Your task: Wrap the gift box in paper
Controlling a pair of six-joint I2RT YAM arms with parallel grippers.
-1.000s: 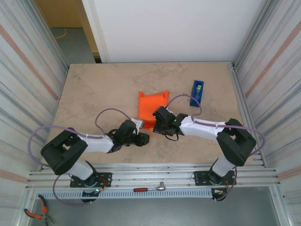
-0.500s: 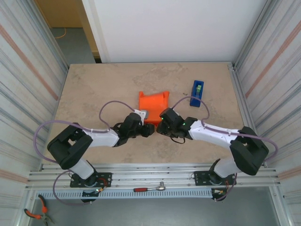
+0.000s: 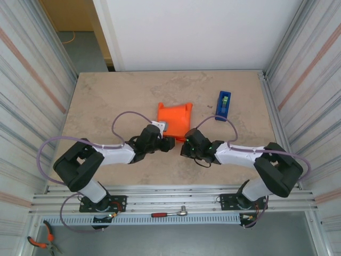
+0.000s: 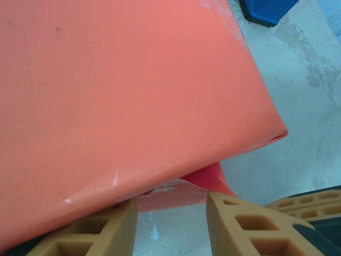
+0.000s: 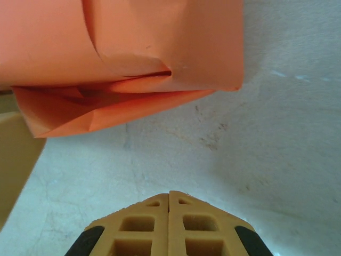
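- Table [image 3: 106, 101]: a pale stone-patterned surface that carried every item; both arms reached in from its near edge.
- Paper [image 3: 175, 118]: bright orange, folded into a raised, flat-topped parcel at mid-table. In the left wrist view the paper [image 4: 122, 90] was smooth and glossy with a sharp crease along its near edge. In the right wrist view the paper [image 5: 160, 42] gaped at the near end, with overlapping flaps unsealed. It was judged thin, light and slippery, quick to crease or tear. The best hold was judged to be a loose flap at that open end, pinched lightly near a corner.
- Gift box: probably enclosed by the orange parcel, to judge from its squared form, though the wrapping hid it. As the sole content it was judged light and stiff enough to fold against.
- Left pincer [image 3: 169, 143]: just beside the parcel's near-left corner. The left pincer [image 4: 170, 205] had its fingers spread apart and held nothing, the paper's edge lying just above them.
- Right pincer [image 3: 185, 145]: near the parcel's near-right corner. The right pincer [image 5: 169, 194] had its fingers pressed together and empty, clear of the paper.
- Tape dispenser [image 3: 223, 105]: narrow and blue, well to the right of the parcel; it appeared to hold a green roll.
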